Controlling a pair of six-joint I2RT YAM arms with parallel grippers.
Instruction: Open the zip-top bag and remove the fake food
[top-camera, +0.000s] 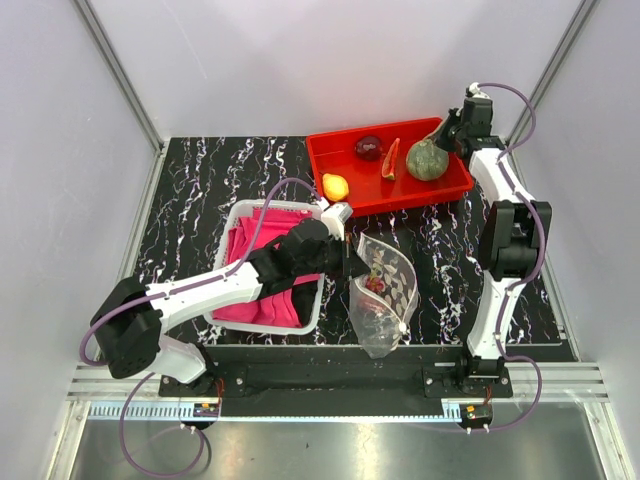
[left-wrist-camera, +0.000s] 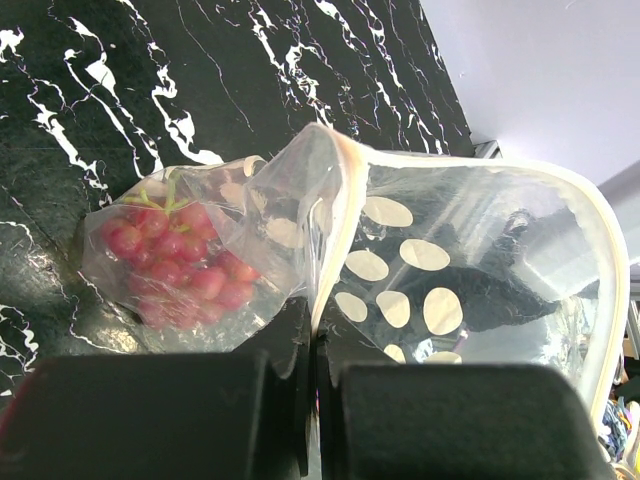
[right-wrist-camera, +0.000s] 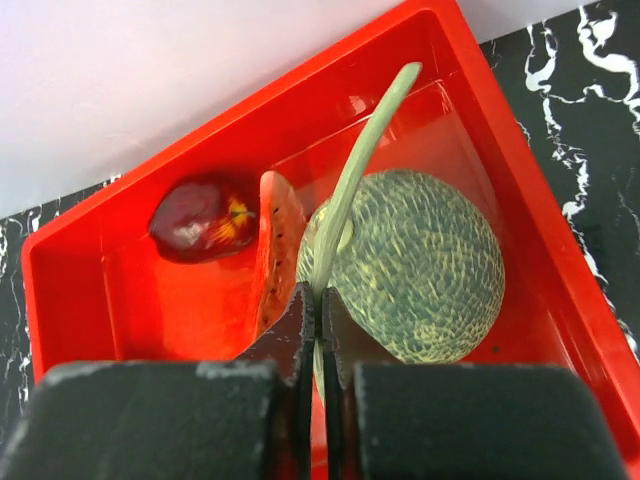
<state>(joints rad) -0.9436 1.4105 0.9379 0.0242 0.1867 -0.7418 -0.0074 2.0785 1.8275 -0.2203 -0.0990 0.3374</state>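
The clear dotted zip-top bag (top-camera: 382, 300) lies on the black marble table in front of the red tray (top-camera: 400, 203). Purple-red grapes (top-camera: 376, 283) are inside it. My left gripper (top-camera: 352, 262) is shut on the bag's open rim (left-wrist-camera: 335, 215), and the grapes (left-wrist-camera: 175, 265) show through the plastic. My right gripper (top-camera: 442, 138) is over the tray, shut on the stem (right-wrist-camera: 372, 150) of the green melon (right-wrist-camera: 425, 270). I cannot tell whether the melon (top-camera: 427, 160) touches the tray floor. The watermelon slice (top-camera: 390, 160), dark red fruit (top-camera: 368, 147) and lemon (top-camera: 336, 187) lie in the tray.
A white basket (top-camera: 318, 300) of pink cloth stands at the left of the bag, under my left forearm. The red tray's wall (right-wrist-camera: 90, 300) surrounds the melon, the watermelon slice (right-wrist-camera: 275, 250) and the dark red fruit (right-wrist-camera: 200, 220). White walls enclose the table.
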